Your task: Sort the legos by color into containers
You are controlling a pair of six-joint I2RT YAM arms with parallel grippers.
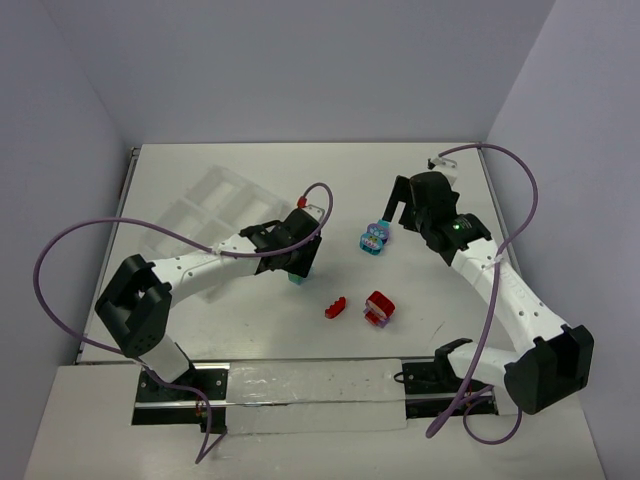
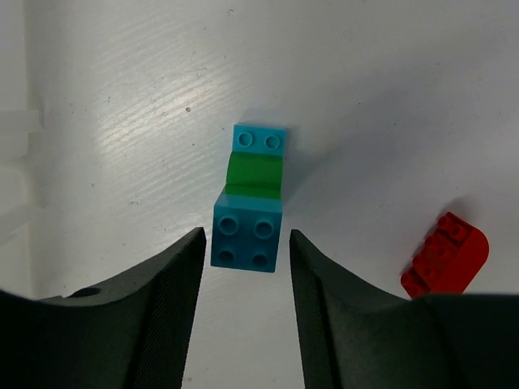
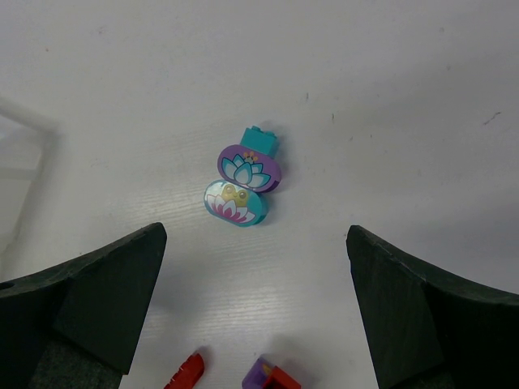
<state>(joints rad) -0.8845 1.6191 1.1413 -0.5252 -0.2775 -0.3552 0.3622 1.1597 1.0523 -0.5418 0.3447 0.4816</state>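
Left wrist view: teal-and-green brick stack (image 2: 247, 207) flat on table (image 2: 365, 97), long axis running straight away from left gripper (image 2: 246, 239) | jaws apart, flanking its near end, not touching | right gripper (image 3: 255, 235) jaws wide apart over flower-printed bricks (image 3: 243, 182) | tray (image 1: 215, 205) far left, contents unclear

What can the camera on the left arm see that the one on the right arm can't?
Only the left wrist view: a teal-and-green brick cluster lying between the fingers of the open left tool. Only the right wrist view: a purple-and-teal lotus-printed piece ahead of the wide-open right tool, plus a purple-and-red piece at the bottom edge. Both: the white table, a pale tray edge on the left, and some red brick.
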